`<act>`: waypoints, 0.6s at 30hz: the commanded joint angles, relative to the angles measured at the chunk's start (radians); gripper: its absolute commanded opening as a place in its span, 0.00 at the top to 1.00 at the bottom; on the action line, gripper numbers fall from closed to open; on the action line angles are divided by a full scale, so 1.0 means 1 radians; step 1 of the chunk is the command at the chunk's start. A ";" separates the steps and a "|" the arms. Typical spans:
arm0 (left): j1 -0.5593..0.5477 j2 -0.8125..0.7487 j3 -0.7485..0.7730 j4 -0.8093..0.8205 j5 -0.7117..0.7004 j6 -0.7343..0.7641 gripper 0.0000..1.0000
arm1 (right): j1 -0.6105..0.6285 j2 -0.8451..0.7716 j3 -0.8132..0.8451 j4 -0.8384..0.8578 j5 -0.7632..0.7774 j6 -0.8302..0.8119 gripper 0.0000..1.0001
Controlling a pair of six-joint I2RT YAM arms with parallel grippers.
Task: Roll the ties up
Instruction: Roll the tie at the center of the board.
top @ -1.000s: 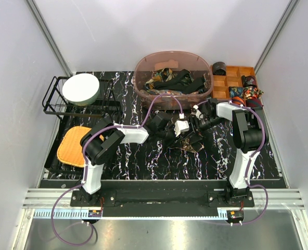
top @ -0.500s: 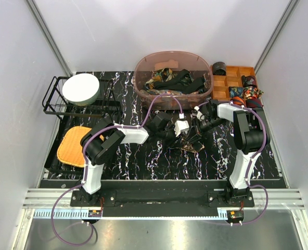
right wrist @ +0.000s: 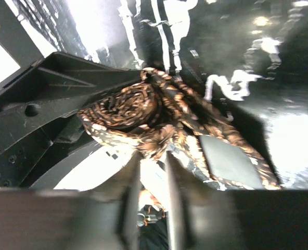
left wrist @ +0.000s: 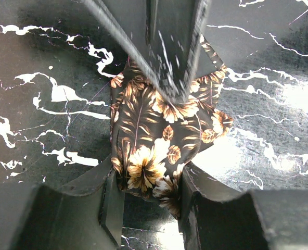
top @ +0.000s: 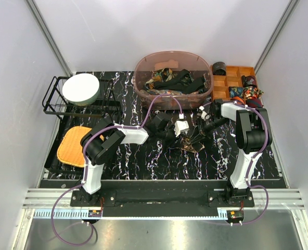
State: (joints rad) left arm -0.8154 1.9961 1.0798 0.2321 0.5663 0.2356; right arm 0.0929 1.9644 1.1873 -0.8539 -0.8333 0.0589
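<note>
Brown floral tie (left wrist: 154, 151) lies mid-table on the black marbled table (left wrist: 34, 62), partly coiled | my left gripper (left wrist: 146, 195) is clamped on it, both fingers touching fabric | my right gripper (right wrist: 153, 161) is narrow at the coil, blurred, cannot tell whether I pinch it

Well left of the left gripper (top: 184, 139), a black wire rack (top: 54, 102) holds a white bowl (top: 81, 89); an orange mat (top: 73, 146) lies nearer. Beyond it: pink tub (top: 137, 78), wooden tray (top: 220, 82). Black marbled bench (top: 143, 161).

Floral tie (left wrist: 159, 140) upper part hidden behind right pincer (right wrist: 153, 164); its fingers (right wrist: 81, 219) blurred.
</note>
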 commanded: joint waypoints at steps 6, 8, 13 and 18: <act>-0.008 0.075 -0.054 -0.206 -0.039 -0.010 0.95 | -0.019 -0.007 0.023 0.023 -0.047 0.004 0.75; -0.008 0.076 -0.054 -0.206 -0.037 -0.010 0.95 | -0.019 -0.010 0.023 0.018 -0.072 0.004 0.55; -0.008 0.076 -0.052 -0.208 -0.036 -0.013 0.95 | -0.021 -0.048 0.002 0.022 -0.124 -0.004 0.43; -0.008 0.079 -0.052 -0.208 -0.034 -0.010 0.95 | -0.019 -0.059 -0.028 0.087 -0.139 0.010 0.42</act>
State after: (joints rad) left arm -0.8150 1.9961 1.0786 0.2348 0.5671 0.2356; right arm 0.0761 1.9591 1.1801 -0.8219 -0.9165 0.0612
